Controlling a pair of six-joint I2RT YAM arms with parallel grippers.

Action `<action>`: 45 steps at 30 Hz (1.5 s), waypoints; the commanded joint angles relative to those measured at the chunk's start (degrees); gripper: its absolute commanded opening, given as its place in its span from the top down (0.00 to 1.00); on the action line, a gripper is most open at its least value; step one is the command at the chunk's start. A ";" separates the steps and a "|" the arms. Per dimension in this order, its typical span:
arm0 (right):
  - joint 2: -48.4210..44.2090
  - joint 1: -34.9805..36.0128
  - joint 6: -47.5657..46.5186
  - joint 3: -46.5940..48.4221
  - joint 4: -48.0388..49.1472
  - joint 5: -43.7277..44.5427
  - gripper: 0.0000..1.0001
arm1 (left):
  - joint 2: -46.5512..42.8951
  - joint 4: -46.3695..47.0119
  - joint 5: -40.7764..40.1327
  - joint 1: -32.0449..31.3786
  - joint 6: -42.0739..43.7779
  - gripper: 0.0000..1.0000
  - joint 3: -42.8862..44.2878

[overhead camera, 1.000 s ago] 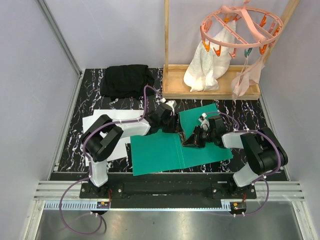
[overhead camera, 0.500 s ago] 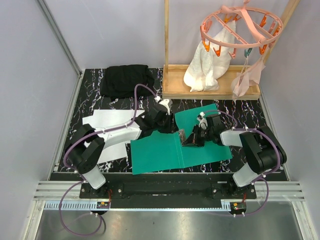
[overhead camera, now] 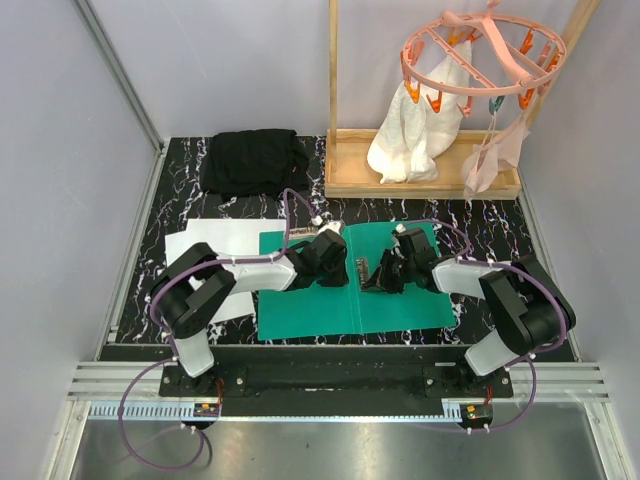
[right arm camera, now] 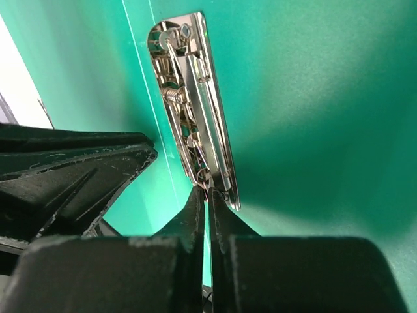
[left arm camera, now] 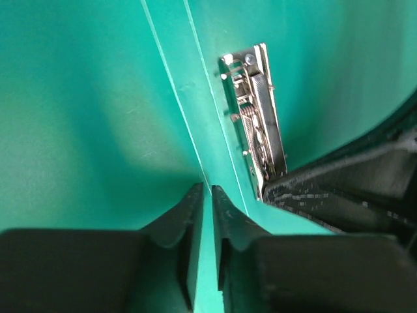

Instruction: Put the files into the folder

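The teal folder (overhead camera: 300, 305) lies open and flat on the black marbled table, its metal clip (overhead camera: 362, 269) beside the spine. Two white files (overhead camera: 215, 242) lie overlapped left of it, partly under my left arm. My left gripper (overhead camera: 342, 266) hovers over the spine crease (left arm camera: 195, 153), its fingers (left arm camera: 182, 222) almost shut with only a thin slit and nothing in it. The clip (left arm camera: 254, 124) shows just right of them. My right gripper (right arm camera: 208, 193) is shut, its tips touching the near end of the clip (right arm camera: 195, 104). In the overhead view that gripper (overhead camera: 380, 277) sits just right of the clip.
A folded black cloth (overhead camera: 250, 160) lies at the back left. A wooden rack (overhead camera: 420, 180) at the back right carries white cloths (overhead camera: 415, 135) and a pink clip hanger (overhead camera: 480, 55). Grey walls close in both sides.
The folder went from skewed, with one flap raised, to flat and square. The left gripper moved slightly toward the front along the spine; the right one stayed nearly in place. The left fingers narrowed and the right fingers closed.
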 commanded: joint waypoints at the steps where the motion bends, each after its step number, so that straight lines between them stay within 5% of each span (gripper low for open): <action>1: 6.06 2.06 4.04 -2.56 -5.65 17.72 1.00 | 1.97 -3.79 -6.32 0.18 -2.05 0.87 -0.12; 10: 6.95 2.23 7.66 -6.51 -0.37 21.06 1.00 | 3.21 -5.39 -7.21 1.15 -6.44 0.91 -3.54; 18: 0.29 2.23 5.81 -5.81 7.97 9.57 1.00 | 2.42 -3.37 -5.20 1.24 -4.25 0.94 -4.69; 27: -7.12 2.06 3.26 -0.72 0.25 9.81 1.00 | 1.63 -0.90 -3.34 1.15 -2.66 0.94 -6.18; 40: 3.60 2.32 1.59 -1.16 2.79 10.87 1.00 | -0.49 5.25 2.89 0.01 0.59 0.92 -3.20; 45: 1.15 4.78 0.10 2.26 -6.05 17.36 1.00 | 3.73 2.27 2.73 0.01 -3.27 0.94 -0.38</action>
